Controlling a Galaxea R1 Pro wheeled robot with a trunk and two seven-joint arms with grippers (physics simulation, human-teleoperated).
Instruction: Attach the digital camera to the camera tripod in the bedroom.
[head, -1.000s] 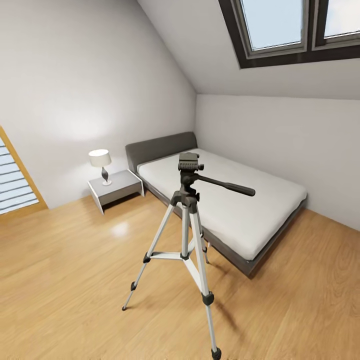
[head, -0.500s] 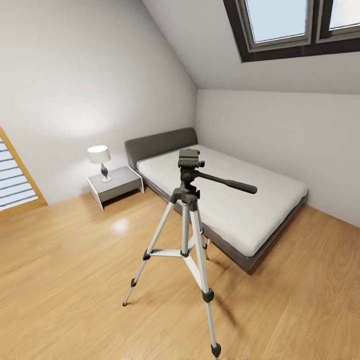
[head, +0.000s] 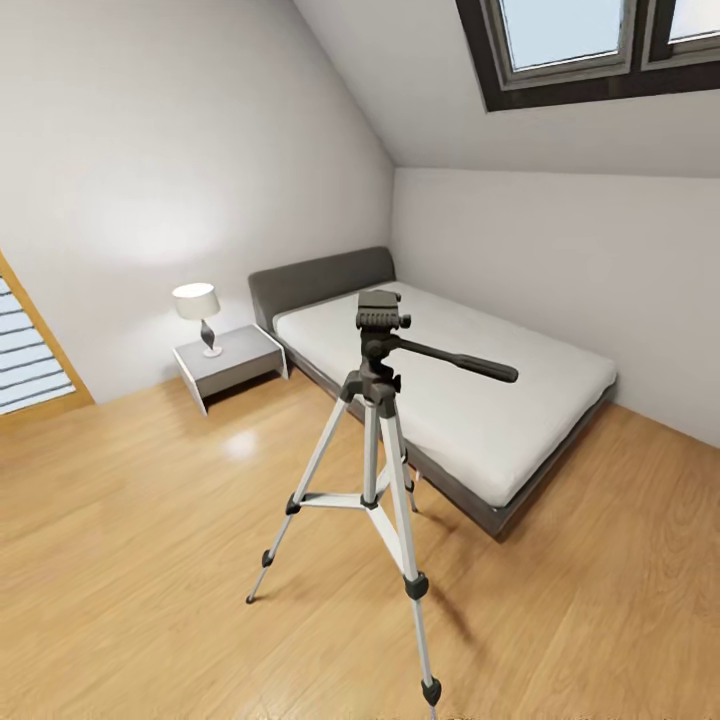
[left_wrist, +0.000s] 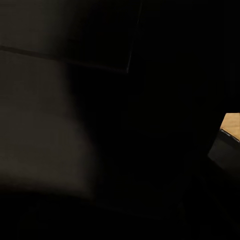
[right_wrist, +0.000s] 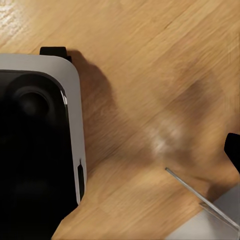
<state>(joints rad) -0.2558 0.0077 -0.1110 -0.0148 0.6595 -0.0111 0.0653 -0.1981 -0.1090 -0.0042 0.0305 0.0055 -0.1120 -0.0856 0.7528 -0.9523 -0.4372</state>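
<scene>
Camera tripod (head: 372, 440): stands upright on the light wood floor (head: 130, 560) in the middle of the head view, three silver legs spread, black feet on the boards.
Tripod head: black, bare on top, its long black handle (head: 455, 360) pointing toward the right over the bed.
Bed (head: 450, 390): low grey frame with white mattress, just behind the tripod, set into the corner under the sloped ceiling.
Skylight (head: 590, 50): dark-framed, at upper right.
Nightstand (head: 232, 364): grey, left of the bed, carrying a small white-shaded lamp (head: 198, 312).
Left wrist view: almost wholly dark, with a sliver of wood floor at one edge; cannot tell how the left fingers stand.
Right wrist view: wood floor beside a grey-edged black part of the robot base (right_wrist: 40, 150); the right fingers' state cannot be told.
</scene>
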